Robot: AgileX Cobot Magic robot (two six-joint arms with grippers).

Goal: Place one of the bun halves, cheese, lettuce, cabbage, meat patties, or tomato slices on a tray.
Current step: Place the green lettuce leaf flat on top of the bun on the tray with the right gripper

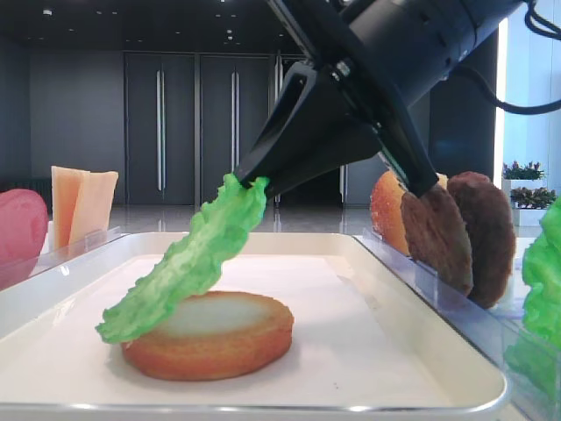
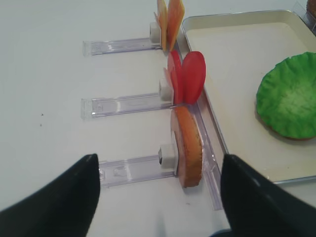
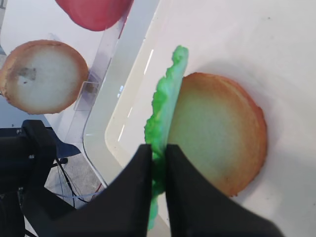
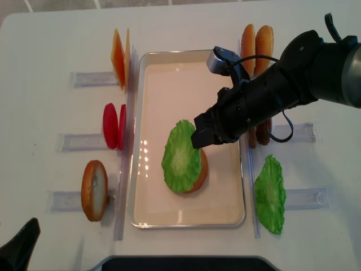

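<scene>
Held the lettuce (image 1: 188, 263) pinched by its upper edge between the closed jaws of the right gripper (image 1: 256, 182), the leaf hanging at a slant. Rested with its lower end on the pale face of the bun half (image 1: 215, 335) lying in the tray (image 1: 421, 351), probably so that the leaf could be draped flat on the bun before release. Kept the left gripper (image 2: 158, 197) well apart over the table, jaws wide and holding nothing, likely waiting clear of the work.

Stood the spare pieces on edge in clear racks (image 2: 123, 106) beside the tray, surely for an easy grasp: cheese (image 4: 119, 56), tomato slices (image 4: 114, 125), another bun (image 4: 95, 190), meat patties (image 1: 460, 232), a second lettuce leaf (image 4: 269, 193).

Found no brand, label or readable writing anywhere.
</scene>
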